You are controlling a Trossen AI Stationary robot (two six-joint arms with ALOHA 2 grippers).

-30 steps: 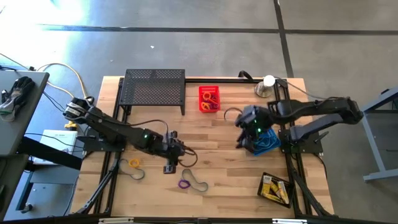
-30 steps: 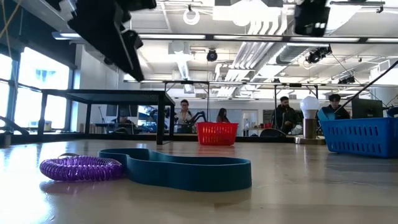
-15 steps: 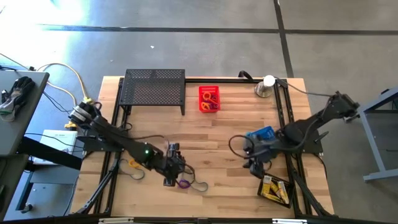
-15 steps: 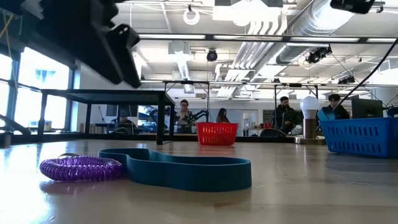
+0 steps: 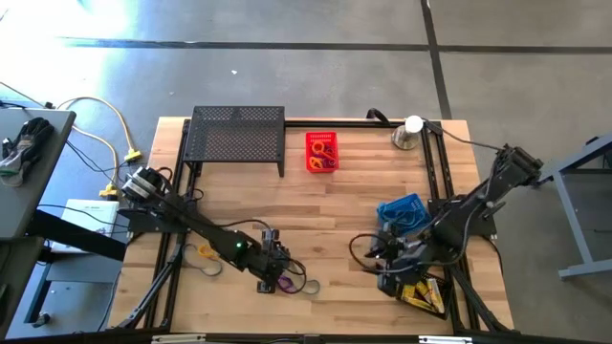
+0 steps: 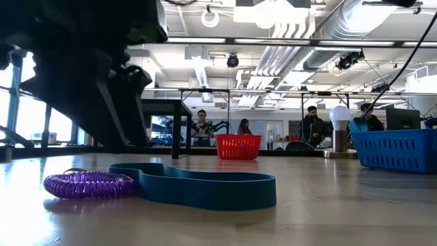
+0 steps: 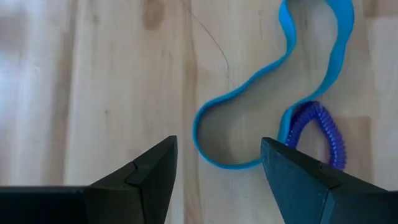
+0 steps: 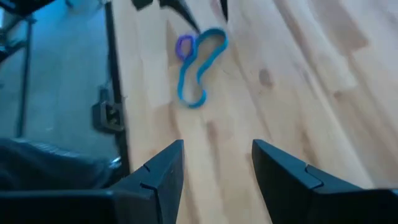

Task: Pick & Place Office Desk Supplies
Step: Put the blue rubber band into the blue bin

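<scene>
Near front tabletop edge: blue band loop (image 7: pixel 267 118), thin, flat, wavy, long axis along that edge; ribbed purple coil loop (image 7: pixel 320 134) touching it. Left pincer (image 7: pixel 217 171) spread, empty, above them. Right pincer (image 8: pixel 214 165) spread, empty, near the front-right corner.

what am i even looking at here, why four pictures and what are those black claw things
It is one moment seen by four cameras on a two-armed robot at a wooden table. One looks down from above, one sits at table height, and one rides on each wrist. The black claws are grippers. The left gripper hangs open over a blue band loop and a purple coil loop, holding nothing. The right gripper is open and empty too, near a black tray of yellow boxes. A red basket and a blue basket also stand there.
</scene>
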